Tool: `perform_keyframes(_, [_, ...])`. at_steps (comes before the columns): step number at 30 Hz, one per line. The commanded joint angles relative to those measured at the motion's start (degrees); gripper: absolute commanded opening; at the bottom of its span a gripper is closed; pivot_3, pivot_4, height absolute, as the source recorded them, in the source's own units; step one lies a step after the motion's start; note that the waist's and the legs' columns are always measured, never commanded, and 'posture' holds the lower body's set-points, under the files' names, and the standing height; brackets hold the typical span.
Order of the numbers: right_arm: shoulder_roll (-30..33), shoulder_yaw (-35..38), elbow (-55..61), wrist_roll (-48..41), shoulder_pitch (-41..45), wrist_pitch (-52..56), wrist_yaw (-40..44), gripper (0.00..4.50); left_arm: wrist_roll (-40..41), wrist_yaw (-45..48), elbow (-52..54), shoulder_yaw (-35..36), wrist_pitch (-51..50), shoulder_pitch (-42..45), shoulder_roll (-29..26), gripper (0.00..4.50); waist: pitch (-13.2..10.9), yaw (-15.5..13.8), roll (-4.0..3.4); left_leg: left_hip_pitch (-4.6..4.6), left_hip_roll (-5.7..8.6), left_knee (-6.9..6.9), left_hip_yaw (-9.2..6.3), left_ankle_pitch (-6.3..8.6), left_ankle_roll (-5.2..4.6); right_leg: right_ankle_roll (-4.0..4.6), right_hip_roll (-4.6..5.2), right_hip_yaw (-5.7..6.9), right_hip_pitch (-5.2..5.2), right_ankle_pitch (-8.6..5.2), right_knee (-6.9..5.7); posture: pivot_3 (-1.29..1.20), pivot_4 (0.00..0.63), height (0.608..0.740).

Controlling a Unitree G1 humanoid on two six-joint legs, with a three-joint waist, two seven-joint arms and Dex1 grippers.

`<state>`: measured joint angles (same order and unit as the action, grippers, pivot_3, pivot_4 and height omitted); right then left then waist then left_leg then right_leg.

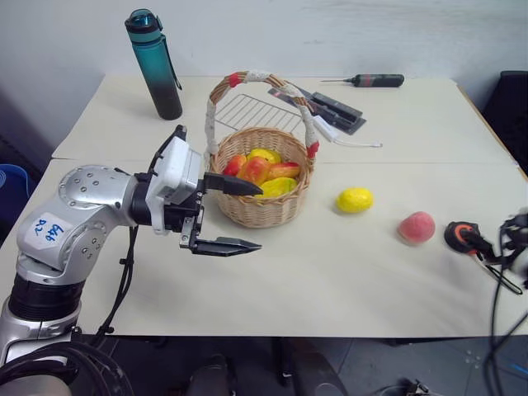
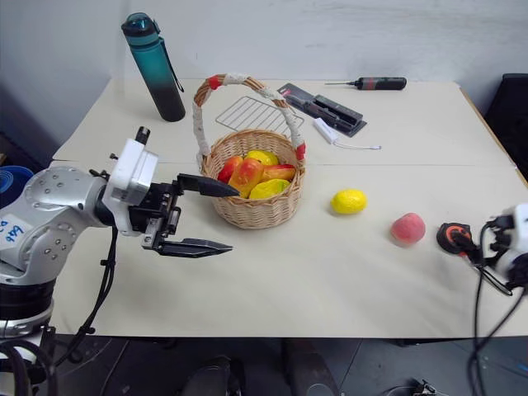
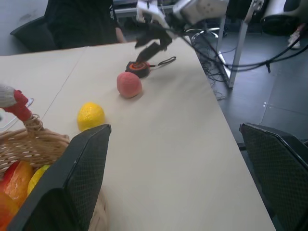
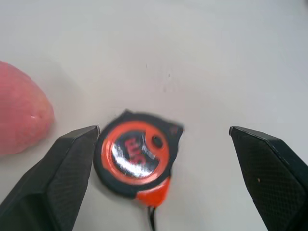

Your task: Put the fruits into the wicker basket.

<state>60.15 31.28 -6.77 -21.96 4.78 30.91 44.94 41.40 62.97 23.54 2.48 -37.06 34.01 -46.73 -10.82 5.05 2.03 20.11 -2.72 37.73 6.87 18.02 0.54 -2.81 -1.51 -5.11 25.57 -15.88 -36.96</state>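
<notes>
Beside the wicker basket [image 1: 262,186], lemon [image 1: 355,200], then peach [image 1: 417,227], then tape measure [image 4: 136,159] under the spread, empty right gripper [image 4: 166,175].

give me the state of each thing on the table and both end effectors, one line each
wicker basket: upright, holding several fruits
lemon: loose on table
peach: loose on table
tape measure: flat on table
water bottle: upright, capped
left end effector: open, empty, beside basket
right end effector: open, empty, over tape measure

Peach [image 4: 19,118] cut off at frame edge, basket [image 3: 29,144] partly hidden behind left gripper [image 3: 178,183] finger
</notes>
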Motion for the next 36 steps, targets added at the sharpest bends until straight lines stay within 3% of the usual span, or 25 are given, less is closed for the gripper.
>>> perform_keyframes(1, [6.5,-1.1,4.7,-2.6,-0.5,-9.3,17.8,4.46,1.9,-0.5,2.9,3.4,-0.7,-1.7,-1.7,4.50,0.0,0.1,0.02,-0.02,-0.03,-0.01,-0.01,0.00,0.01,-0.03,-0.03,0.01,-0.01,-0.02,0.01,0.00,0.150,0.740])
perform_keyframes(4, [11.9,-5.5,6.2,-3.7,2.7,-14.4,29.2,4.46,2.2,-0.1,3.2,4.5,-0.8,-2.8,-3.3,4.50,0.0,0.1,0.06,-0.09,-0.08,-0.08,-0.07,-0.04,0.08,-0.04,-0.07,0.08,-0.04,-0.04,0.00,0.00,0.150,0.740])
perform_keyframes(8, [11.4,-18.8,2.9,3.1,16.8,-23.8,32.6,4.46,2.0,-0.4,2.8,5.0,-0.4,-2.6,-4.0,4.50,-0.1,0.1,0.08,-0.17,-0.02,0.01,-0.03,-0.03,0.05,-0.01,0.04,0.06,-0.06,-0.02,0.00,0.00,0.150,0.740])
perform_keyframes(13, [3.2,-32.5,-0.9,11.2,30.6,-27.4,32.4,4.46,1.9,-1.7,3.0,4.2,-0.6,-1.1,-3.1,4.50,-0.1,-0.2,0.12,-0.12,-0.03,0.03,-0.04,-0.03,0.05,0.26,0.06,0.07,0.00,0.04,0.00,0.00,0.150,0.740])
perform_keyframes(19, [-7.7,-41.8,-10.2,21.6,38.7,-30.4,26.0,4.46,1.2,-2.4,2.9,3.1,-0.3,0.1,-2.5,4.50,-0.1,-0.3,0.11,0.09,-0.03,0.13,-0.02,-0.09,0.27,0.27,0.10,0.07,0.21,0.02,-0.08,0.00,0.150,0.740])
perform_keyframes(23, [-11.2,-45.0,-19.7,28.5,43.3,-34.5,20.6,4.46,1.2,-2.8,3.0,3.2,-0.4,0.4,-2.6,4.50,-0.1,-0.2,0.11,0.10,-0.02,0.19,0.01,-0.06,0.27,0.27,0.11,0.06,0.22,0.02,-0.11,0.00,0.150,0.740])
perform_keyframes(29, [-13.6,-46.3,-29.7,30.8,46.3,-38.6,20.6,4.46,1.1,-3.1,2.9,3.9,-0.5,0.1,-3.2,4.50,-0.1,-0.1,0.11,0.07,-0.02,0.20,0.02,-0.06,0.28,0.30,0.10,0.05,0.25,0.01,-0.22,0.00,0.150,0.740])
perform_keyframes(32, [-15.6,-45.1,-32.4,29.9,47.4,-38.7,20.0,3.87,1.1,-3.3,2.8,3.9,-0.3,0.2,-3.1,4.50,-0.1,0.3,0.11,0.04,-0.01,0.26,0.07,-0.06,0.28,0.29,0.10,-0.01,0.25,0.01,-0.36,0.00,0.150,0.740])
perform_keyframes(36, [-17.0,-44.0,-33.0,27.8,47.5,-38.7,22.4,2.61,1.0,-3.5,2.6,3.9,-0.1,0.4,-3.1,4.50,-0.1,0.7,0.11,-0.01,-0.01,0.30,0.04,-0.11,0.34,0.30,0.09,0.00,0.24,0.01,-0.51,0.00,0.150,0.740])
